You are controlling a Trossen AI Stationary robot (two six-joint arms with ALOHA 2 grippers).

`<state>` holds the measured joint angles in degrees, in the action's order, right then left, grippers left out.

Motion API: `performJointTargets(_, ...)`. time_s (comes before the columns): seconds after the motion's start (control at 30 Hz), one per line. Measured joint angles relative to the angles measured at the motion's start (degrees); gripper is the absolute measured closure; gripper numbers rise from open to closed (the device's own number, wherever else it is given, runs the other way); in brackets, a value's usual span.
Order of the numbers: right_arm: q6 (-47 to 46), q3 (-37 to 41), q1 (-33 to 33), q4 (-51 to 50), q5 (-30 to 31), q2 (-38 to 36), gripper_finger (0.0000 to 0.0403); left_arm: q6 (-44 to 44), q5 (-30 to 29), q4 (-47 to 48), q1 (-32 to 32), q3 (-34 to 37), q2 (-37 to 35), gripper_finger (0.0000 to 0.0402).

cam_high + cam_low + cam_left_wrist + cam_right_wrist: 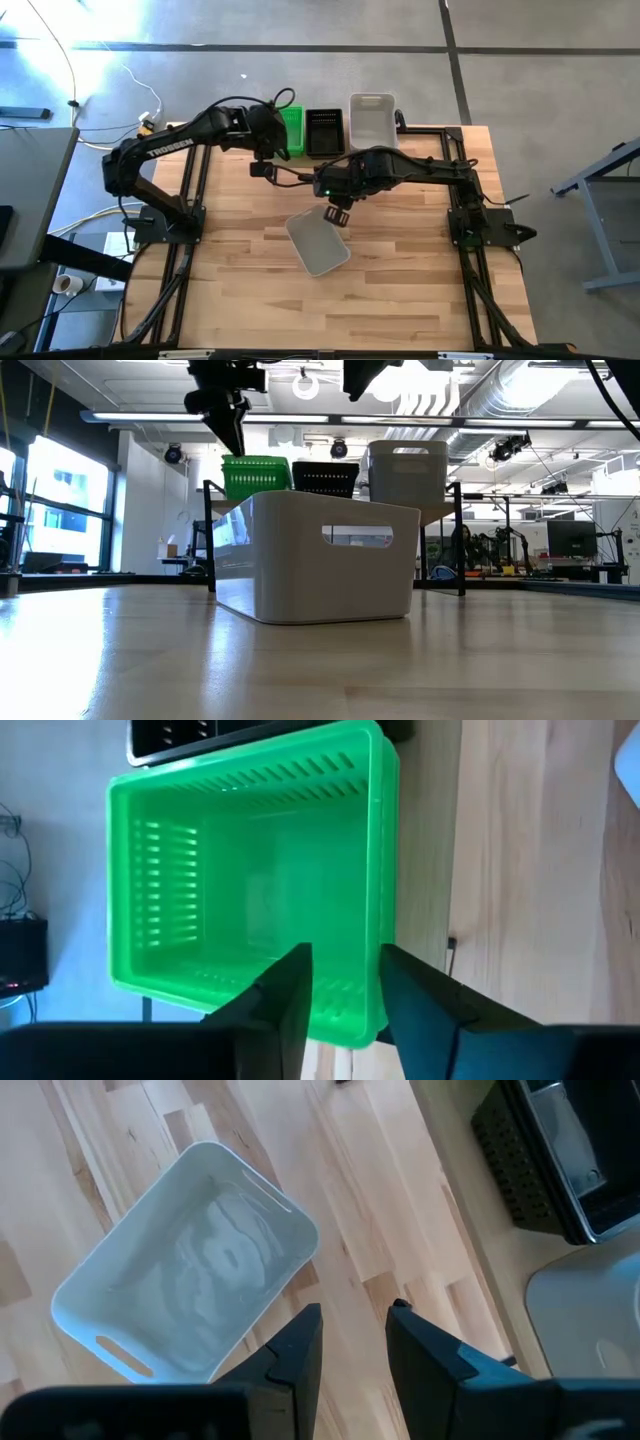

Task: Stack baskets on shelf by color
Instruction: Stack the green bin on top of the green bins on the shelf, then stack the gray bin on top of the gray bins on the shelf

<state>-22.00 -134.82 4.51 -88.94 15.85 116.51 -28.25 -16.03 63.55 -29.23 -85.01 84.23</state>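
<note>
3 stacks stand on the shelf [420, 130] at the bench's [400, 300] 12 o'clock edge: green baskets [291, 131], black baskets [325, 132] and pale grey ones [372, 118], left to right in the high view. 1 more grey basket [319, 241] sits apart at the bench's centre, turned askew.

Left gripper [345, 975] hangs over the green stack's near wall, jaws spread with nothing between them; its arm reaches in from 9 o'clock, wrist bent downward. If it lifts away at a slant, a finger could likely catch the green rim and drag the top basket off.

Right gripper [355, 1342] hovers above bare wood just beside the loose grey basket, toward 12 o'clock, jaws part-way apart and empty; its arm stretches in from 3 o'clock. Because that basket lies crooked, a straight descent may land a finger on the rim, not astride the wall, tipping it. The 2 wrists are also near each other, so crossing paths risks a knock.
</note>
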Motion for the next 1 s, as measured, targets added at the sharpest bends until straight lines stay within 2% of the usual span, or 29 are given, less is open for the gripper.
performJointTargets(0.3, 3.53, 0.0, 0.0, 0.66, -8.35, 0.0, 0.0304, 2.87, 0.74, 0.09, 0.92, 0.02, -4.62, 0.0291)
performJointTargets(0.5, 5.6, 0.02, 1.16, 0.91, -16.27, 0.0, 0.0304, 11.29, 7.61, 0.12, 3.79, 0.02, -9.67, 0.0292)
performJointTargets(0.73, 5.79, 0.0, 4.86, 0.91, -17.74, 0.0, 0.0304, 19.97, 13.85, 2.53, 10.78, 0.02, -13.96, 0.0296)
performJointTargets(1.0, 0.65, 0.02, 8.99, 2.1, -17.95, 0.54, 0.0304, 25.88, 14.38, 3.15, 19.83, 0.02, -17.22, 0.0296)
